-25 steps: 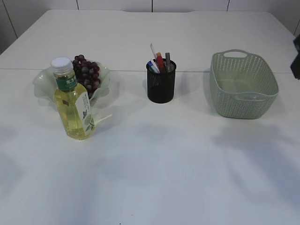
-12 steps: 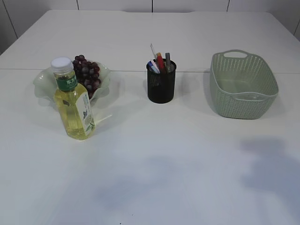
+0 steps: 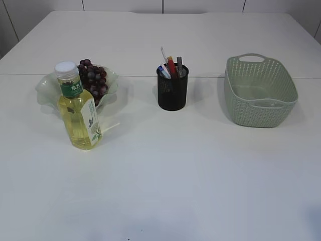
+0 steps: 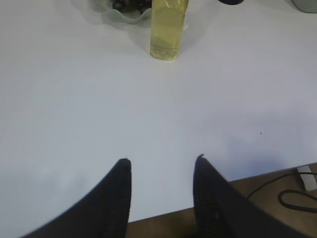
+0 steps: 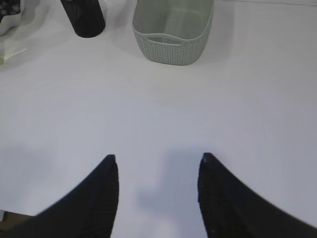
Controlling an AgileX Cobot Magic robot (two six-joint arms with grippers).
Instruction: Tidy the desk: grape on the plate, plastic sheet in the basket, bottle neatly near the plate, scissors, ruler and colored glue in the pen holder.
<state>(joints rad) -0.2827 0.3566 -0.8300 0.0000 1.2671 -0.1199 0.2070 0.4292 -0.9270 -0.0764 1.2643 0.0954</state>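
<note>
A yellow bottle (image 3: 78,111) with a white cap stands upright just in front of the pale green wavy plate (image 3: 44,89). Dark grapes (image 3: 93,80) lie on that plate. The black mesh pen holder (image 3: 172,91) has a thin pale strip, a red-orange stick and a grey handle sticking out; I cannot tell scissors, ruler and glue apart. No plastic sheet shows in the green basket (image 3: 260,95). My left gripper (image 4: 161,159) hangs open over the table's near edge, far from the bottle (image 4: 168,27). My right gripper (image 5: 157,157) is open over bare table, short of the basket (image 5: 173,32).
Neither arm shows in the exterior view. In the left wrist view the table's front edge (image 4: 257,171) runs under the fingers, with cables (image 4: 297,198) on the floor beyond it. The pen holder (image 5: 84,17) stands left of the basket in the right wrist view.
A dark part of the right arm at the right edge has left the exterior view. The shadows on the front of the table have slid off and faded.
</note>
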